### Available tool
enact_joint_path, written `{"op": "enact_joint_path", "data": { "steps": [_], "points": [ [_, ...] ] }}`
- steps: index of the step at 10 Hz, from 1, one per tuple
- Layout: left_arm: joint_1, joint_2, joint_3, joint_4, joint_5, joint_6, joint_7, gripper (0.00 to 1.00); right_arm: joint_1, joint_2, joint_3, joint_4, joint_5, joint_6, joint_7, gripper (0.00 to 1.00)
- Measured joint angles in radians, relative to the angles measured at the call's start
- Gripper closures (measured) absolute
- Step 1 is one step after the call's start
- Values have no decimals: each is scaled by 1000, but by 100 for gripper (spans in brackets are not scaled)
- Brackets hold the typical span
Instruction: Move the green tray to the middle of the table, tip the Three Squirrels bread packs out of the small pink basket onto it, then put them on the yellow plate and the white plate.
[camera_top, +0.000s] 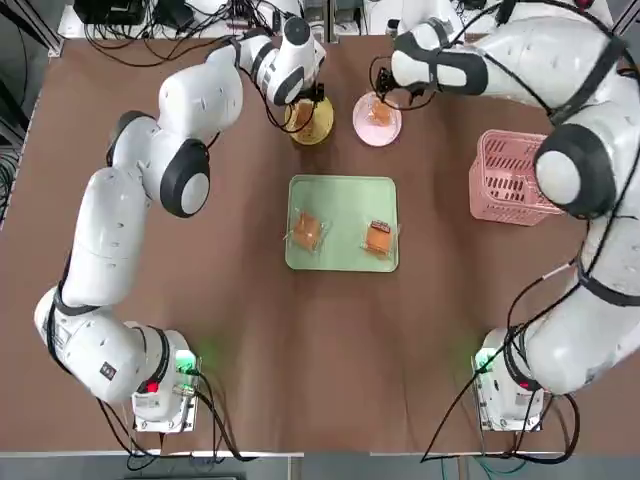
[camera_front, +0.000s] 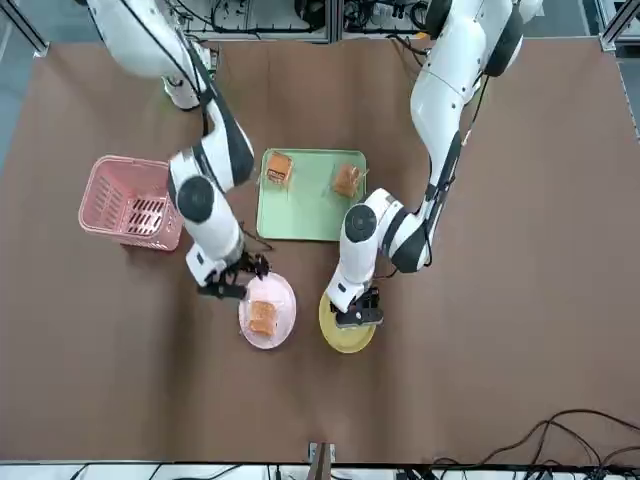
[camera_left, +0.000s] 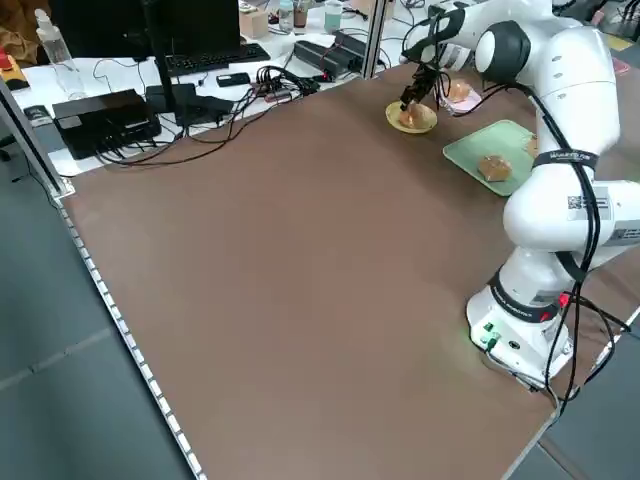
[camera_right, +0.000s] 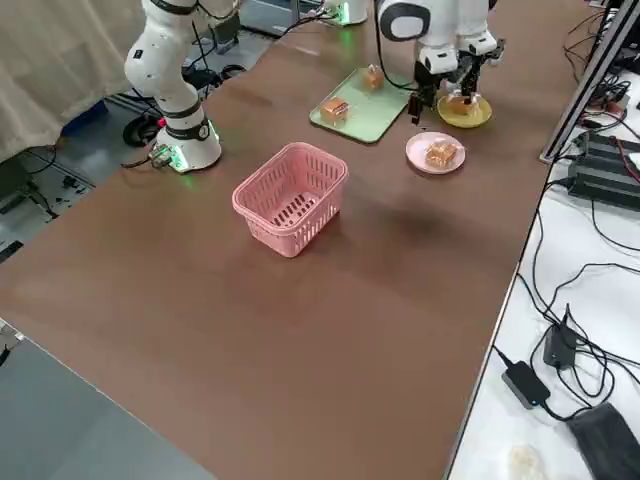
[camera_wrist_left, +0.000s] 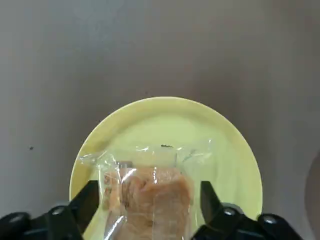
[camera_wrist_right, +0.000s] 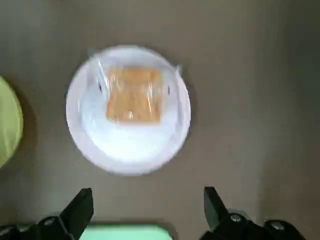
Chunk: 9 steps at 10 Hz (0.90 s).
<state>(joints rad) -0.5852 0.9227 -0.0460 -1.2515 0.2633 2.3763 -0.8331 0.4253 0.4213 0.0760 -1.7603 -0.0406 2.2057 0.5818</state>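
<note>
In the top view the green tray lies in the centre of the table, and two Three Squirrels bread packs stay on it — one in its left half and one in its right half. Just above the tray, near the upper middle of the frame, the yellow plate and the white plate sit side by side, the yellow one on the left, and they do not touch each other. The left gripper is low over the yellow plate; in the left wrist view its fingers are spread wide on both sides of a bread pack that rests on the plate, and they do not press it, so this gripper holds nothing. The right gripper is raised above the far edge of the white plate; in the right wrist view its jaws are fully apart and empty, and one bread pack lies flat in the middle of the white plate. The small pink basket stands upright at the right side of the top view, well apart from the tray, partly hidden under the right arm.
</note>
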Motion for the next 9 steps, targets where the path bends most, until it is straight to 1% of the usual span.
{"op": "enact_joint_path", "data": {
  "steps": [1,3,4,5,6,7,8,9],
  "points": [
    [0,0,0,1,0,0,0,0,40,-65,3,-98,1,2,55,3],
    [-2,-3,0,5,0,0,0,0,143,-146,6,-242,1,19,222,3],
    [-3,-12,0,4,0,-11,0,0,166,-179,7,-315,1,63,268,3],
    [-3,-37,-1,-11,0,-38,2,0,173,-216,6,-409,4,144,295,3],
    [-3,-88,-7,-60,0,-71,10,0,192,-248,7,-498,5,220,339,3],
    [-3,-165,-28,-147,0,-119,25,0,226,-265,8,-558,5,268,390,3],
    [-2,-266,-67,-272,0,-158,36,0,260,-272,8,-605,6,315,433,3],
    [-1,-375,-115,-421,0,-168,43,0,292,-272,8,-650,6,383,477,3]
  ]
}}
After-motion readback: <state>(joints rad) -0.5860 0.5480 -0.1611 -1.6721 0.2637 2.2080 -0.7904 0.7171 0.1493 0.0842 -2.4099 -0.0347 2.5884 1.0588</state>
